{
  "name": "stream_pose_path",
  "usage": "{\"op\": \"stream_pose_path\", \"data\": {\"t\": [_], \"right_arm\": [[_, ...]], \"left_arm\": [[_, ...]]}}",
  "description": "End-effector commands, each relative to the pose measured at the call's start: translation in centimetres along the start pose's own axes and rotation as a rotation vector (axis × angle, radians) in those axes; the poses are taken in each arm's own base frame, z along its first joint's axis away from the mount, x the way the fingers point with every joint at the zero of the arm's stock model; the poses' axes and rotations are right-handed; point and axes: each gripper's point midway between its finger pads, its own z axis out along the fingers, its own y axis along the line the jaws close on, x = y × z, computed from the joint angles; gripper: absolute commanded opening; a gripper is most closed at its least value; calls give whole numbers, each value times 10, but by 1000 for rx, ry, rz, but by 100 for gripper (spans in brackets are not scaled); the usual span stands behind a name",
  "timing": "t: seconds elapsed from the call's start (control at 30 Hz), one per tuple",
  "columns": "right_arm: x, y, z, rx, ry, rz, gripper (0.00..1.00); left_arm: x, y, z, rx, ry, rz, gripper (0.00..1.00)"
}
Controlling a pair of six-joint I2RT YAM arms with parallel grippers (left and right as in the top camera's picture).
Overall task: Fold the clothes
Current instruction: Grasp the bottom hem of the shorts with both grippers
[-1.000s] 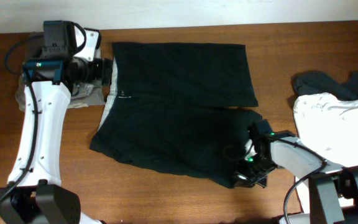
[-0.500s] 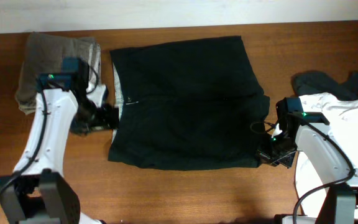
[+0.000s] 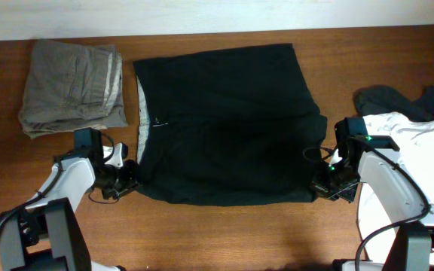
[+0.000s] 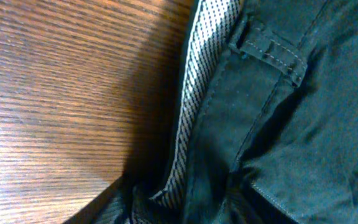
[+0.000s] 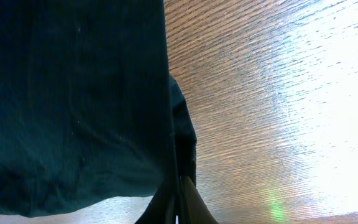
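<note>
The black shorts (image 3: 228,124) lie spread out flat, legs side by side, in the middle of the table, with the light grey inner waistband (image 3: 142,113) along the left edge. My left gripper (image 3: 129,179) is at the front left corner, part open at the waistband corner, whose checked lining shows in the left wrist view (image 4: 197,106). My right gripper (image 3: 326,184) is at the front right corner, shut on the hem of the shorts (image 5: 73,93), pinched between its fingers (image 5: 180,202).
A folded grey-khaki garment (image 3: 70,86) lies at the back left. A heap of white clothes (image 3: 413,147) and dark clothes (image 3: 398,100) lies at the right edge. Bare wood (image 3: 224,233) runs along the front.
The shorts stayed spread out flat. In the last half second my left arm came down and toward the front left corner; the right arm stayed put.
</note>
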Motion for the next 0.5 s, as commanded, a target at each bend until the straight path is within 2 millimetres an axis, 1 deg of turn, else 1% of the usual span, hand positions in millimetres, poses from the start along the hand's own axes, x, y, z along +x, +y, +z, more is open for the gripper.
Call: {"op": "stream_pose_path", "data": {"t": [0.0, 0.03, 0.1, 0.13, 0.17, 0.2, 0.23, 0.27, 0.3, 0.33, 0.4, 0.43, 0.47], "right_arm": [[-5, -2, -5, 12, -30, -8, 4], [-6, -2, -5, 12, -33, -8, 4], [-7, -1, -5, 10, -37, -9, 5], [-7, -1, -5, 10, -37, -9, 7], [-5, -2, -4, 13, -30, -7, 16], [-2, -4, 1, 16, -21, -5, 35], [2, -7, 5, 22, -6, -2, 51], [9, -12, 11, 32, 15, 4, 63], [16, -14, 19, 30, 34, 17, 71], [23, -13, 29, 2, 56, 37, 72], [36, -3, 44, -93, 99, 40, 73], [40, -2, 51, -119, 107, 55, 73], [40, -3, 56, -119, 97, 75, 73]], "left_arm": [[26, 14, 19, -29, 91, -44, 38], [28, 15, 19, -31, 99, -48, 32], [32, 15, 19, -34, 113, -53, 31], [34, 15, 18, -35, 123, -57, 31], [36, 16, 18, -37, 132, -60, 31], [39, 16, 17, -38, 142, -64, 32], [40, 16, 17, -38, 148, -67, 32], [42, 16, 17, -39, 153, -69, 33], [42, 16, 17, -39, 153, -69, 36], [42, 16, 17, -39, 153, -69, 37], [42, 16, 17, -39, 153, -69, 38], [42, 16, 17, -40, 154, -69, 38], [43, 16, 17, -40, 156, -70, 38]]}}
